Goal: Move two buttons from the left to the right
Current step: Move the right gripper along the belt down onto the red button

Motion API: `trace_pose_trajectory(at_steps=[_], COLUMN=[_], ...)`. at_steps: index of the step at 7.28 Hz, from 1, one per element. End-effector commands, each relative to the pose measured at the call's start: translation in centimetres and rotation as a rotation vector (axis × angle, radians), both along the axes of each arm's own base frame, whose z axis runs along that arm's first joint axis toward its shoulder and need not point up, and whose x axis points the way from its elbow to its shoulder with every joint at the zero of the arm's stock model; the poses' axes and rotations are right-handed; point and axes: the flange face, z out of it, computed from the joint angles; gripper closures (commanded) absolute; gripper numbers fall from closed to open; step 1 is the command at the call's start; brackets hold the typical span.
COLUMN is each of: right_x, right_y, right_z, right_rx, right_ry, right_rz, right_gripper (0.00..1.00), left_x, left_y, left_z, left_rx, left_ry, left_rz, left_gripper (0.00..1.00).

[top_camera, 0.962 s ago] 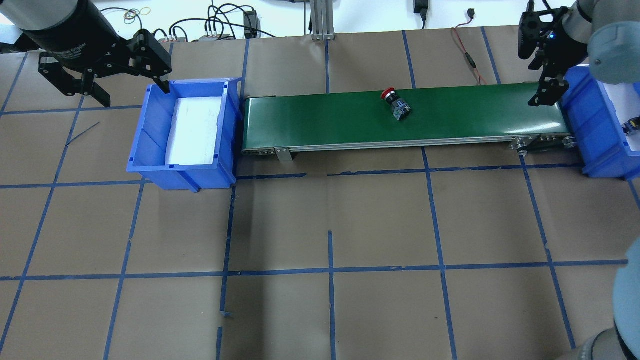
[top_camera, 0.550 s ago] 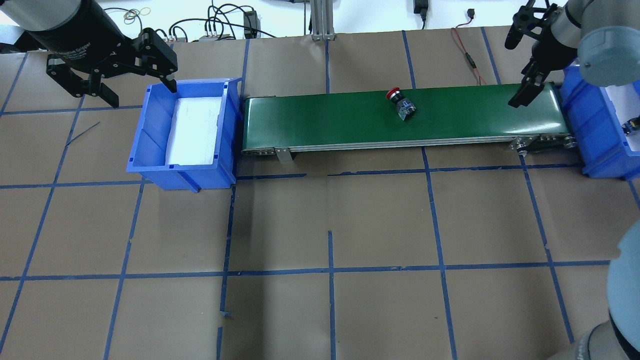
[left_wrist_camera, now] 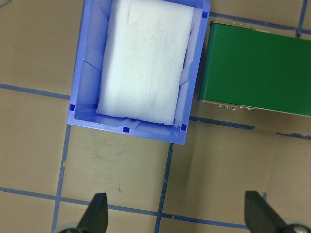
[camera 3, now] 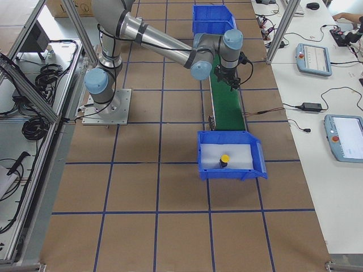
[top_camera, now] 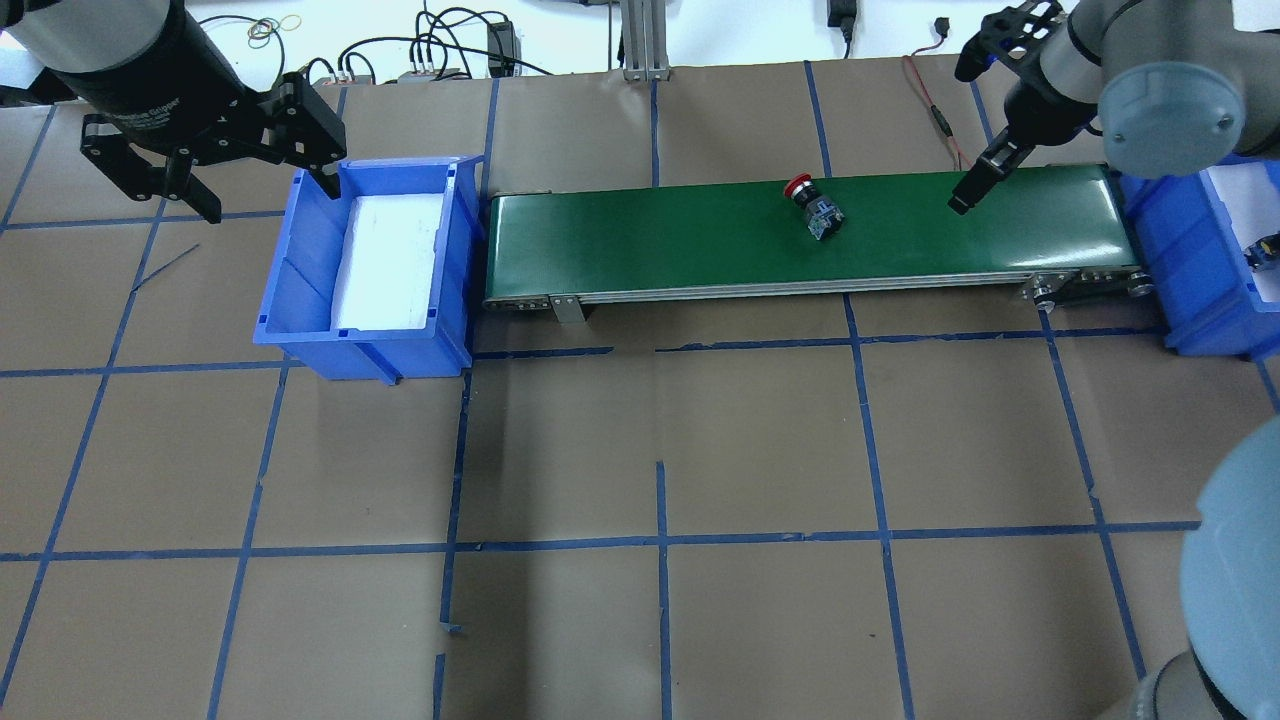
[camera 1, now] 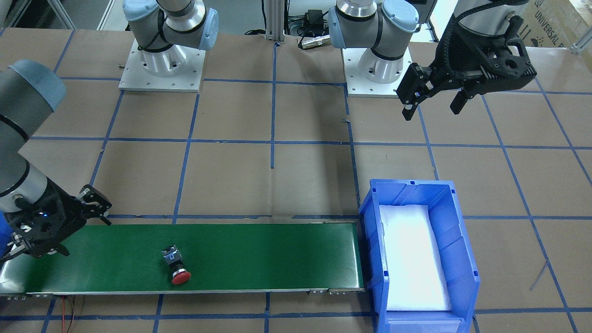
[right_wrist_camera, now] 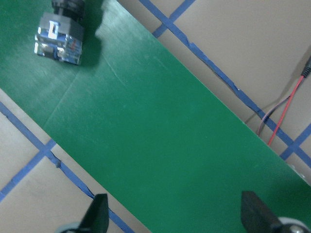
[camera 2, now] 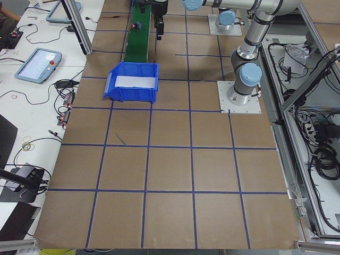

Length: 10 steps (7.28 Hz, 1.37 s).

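Overhead exterior has the right gripper (top_camera: pixel 960 138) spread wide and empty above the green belt (top_camera: pixel 650 240) near the red button (top_camera: pixel 815 205), the left gripper (top_camera: pixel 270 195) equally wide, empty, lettered "Gripper".

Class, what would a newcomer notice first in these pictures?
A red button lies on its side midway along the green belt, with the open right gripper hovering near the belt's right end. A yellow button stands upright on white foam in the right blue bin.

Yellow-capped button (camera 3: pixel 224 160) on white foam (camera 3: pixel 241 154) in near blue bin (camera 3: pixel 232 174); green belt (camera 3: pixel 227 107) just beyond
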Motion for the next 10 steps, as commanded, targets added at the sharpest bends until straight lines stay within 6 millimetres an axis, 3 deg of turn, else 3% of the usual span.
trace_pose_trajectory(at_steps=[1, 4, 7, 10], right_x=[2.1, 4.6, 8.3, 8.4], right_y=[-0.8, -2.9, -3.2, -4.0], right_z=[-1.8, -2.1, -3.1, -6.2], right_rx=[0.014, -0.003, 0.004, 0.019], right_ry=[-0.006, -0.012, -0.022, -0.035], right_rz=[-0.044, -0.064, -0.121, -0.122], right_gripper=[0.05, 0.05, 0.05, 0.09], left_x=[0.2, 0.1, -0.1, -0.1], left_y=[0.0, 0.2, 0.2, 0.2], left_z=[0.0, 0.3, 0.5, -0.1], left_rx=[0.001, -0.006, -0.012, -0.002], left_ry=[-0.001, 0.0, 0.007, 0.013], left_rz=[0.001, 0.0, -0.002, -0.003], left_gripper=[0.0, 0.0, 0.0, 0.0])
